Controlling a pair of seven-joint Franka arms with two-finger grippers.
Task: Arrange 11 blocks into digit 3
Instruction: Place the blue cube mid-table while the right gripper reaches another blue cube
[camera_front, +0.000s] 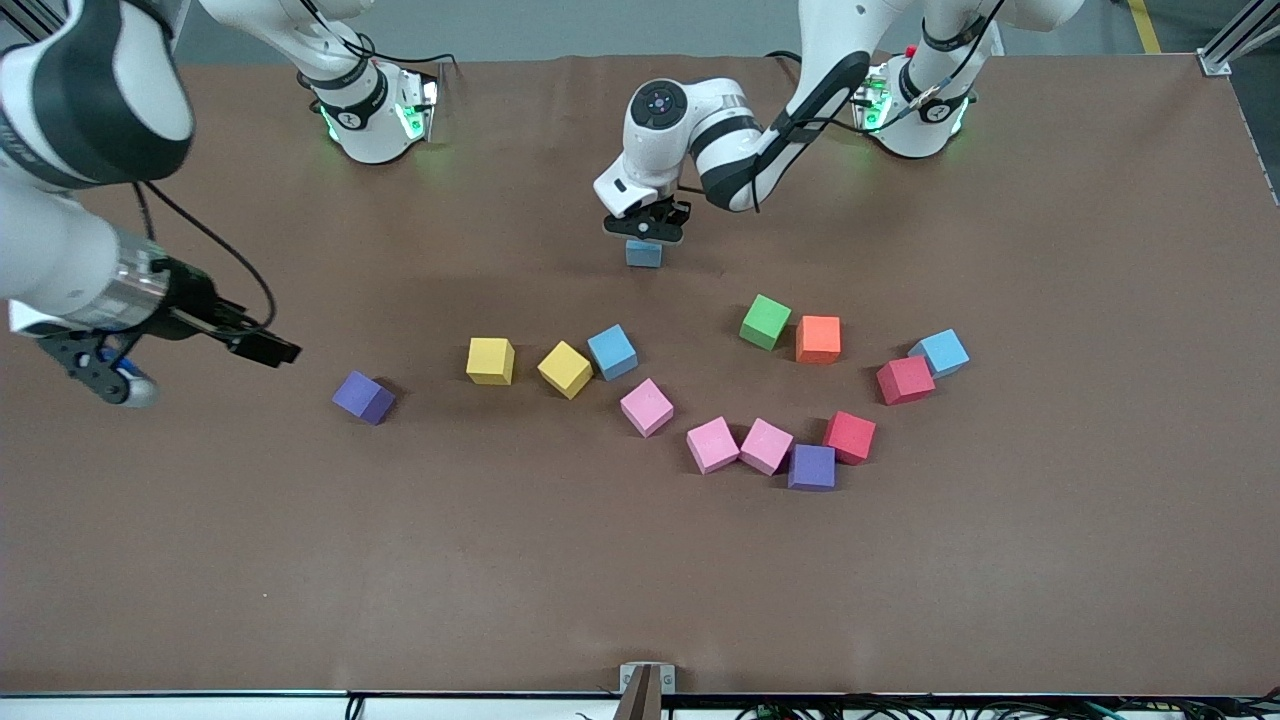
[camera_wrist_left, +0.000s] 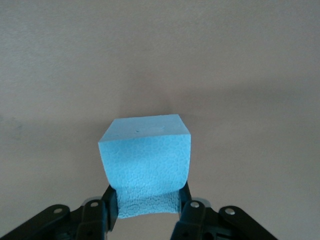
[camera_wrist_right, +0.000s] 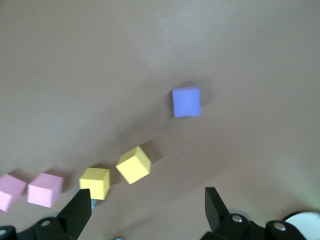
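My left gripper (camera_front: 645, 228) is shut on a light blue block (camera_front: 643, 253), low over the table between the arm bases and the other blocks; the left wrist view shows its fingertips (camera_wrist_left: 111, 202) pinching the block (camera_wrist_left: 145, 160). Loose on the table lie a purple block (camera_front: 363, 397), two yellow (camera_front: 490, 360) (camera_front: 565, 369), a light blue (camera_front: 612, 352), three pink (camera_front: 646, 406) (camera_front: 712, 444) (camera_front: 766, 446), a purple (camera_front: 811, 467), a green (camera_front: 765, 321), an orange (camera_front: 818, 339) and a light blue (camera_front: 939, 352). My right gripper (camera_front: 262, 342) (camera_wrist_right: 147, 197) is open and empty, up beside the first purple block (camera_wrist_right: 186, 102).
Two red cubes lie among the blocks, one (camera_front: 850, 437) touching the purple block and one (camera_front: 905, 380) touching the loose light blue block on the left arm's side. The brown table (camera_front: 640, 580) is bare nearer to the front camera.
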